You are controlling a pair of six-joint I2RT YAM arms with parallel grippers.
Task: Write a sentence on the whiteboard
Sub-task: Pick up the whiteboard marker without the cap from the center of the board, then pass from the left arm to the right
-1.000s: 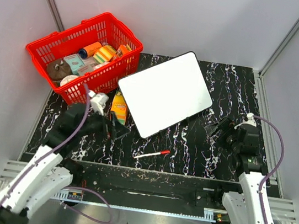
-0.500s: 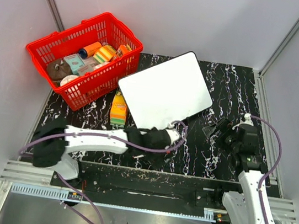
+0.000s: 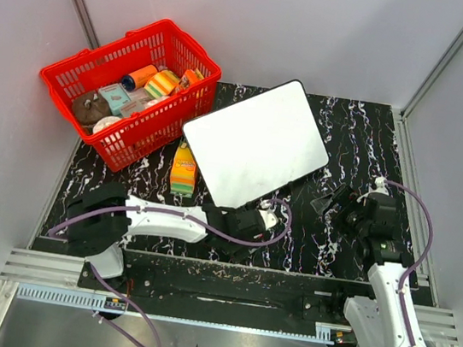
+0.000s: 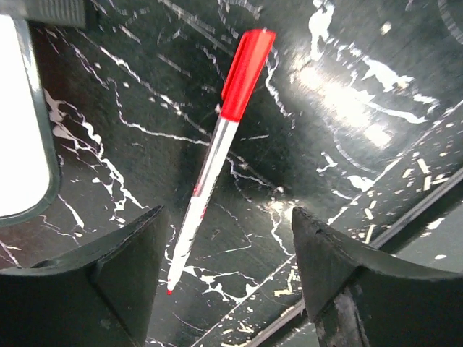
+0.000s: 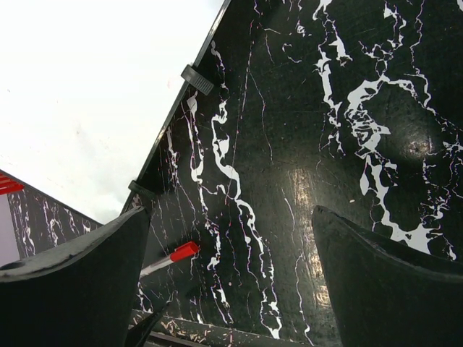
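Note:
The whiteboard point(image 3: 257, 143) lies tilted on the black marbled table, and its face is blank; no sentence shows on it. A slim white pen with a red cap point(image 4: 217, 144) lies on the table just near of the board's front corner point(image 4: 18, 130). My left gripper point(image 3: 236, 230) is open over the pen and hides it in the top view. In the left wrist view the pen's tip end lies between the open fingers point(image 4: 224, 267), close to the left one. My right gripper point(image 3: 332, 207) is open and empty, right of the board. The right wrist view point(image 5: 228, 282) shows the board point(image 5: 94, 94) and the pen's cap point(image 5: 184, 251).
A red basket point(image 3: 73, 74) holding several small items stands at the back left. An orange and yellow box point(image 3: 184, 169) lies between the basket and the board. Grey walls close in three sides. A metal rail point(image 3: 218, 267) runs along the table's near edge.
My left arm has swung from beside the basket across to the right and now reaches over the pen near the front edge. The right arm has barely moved.

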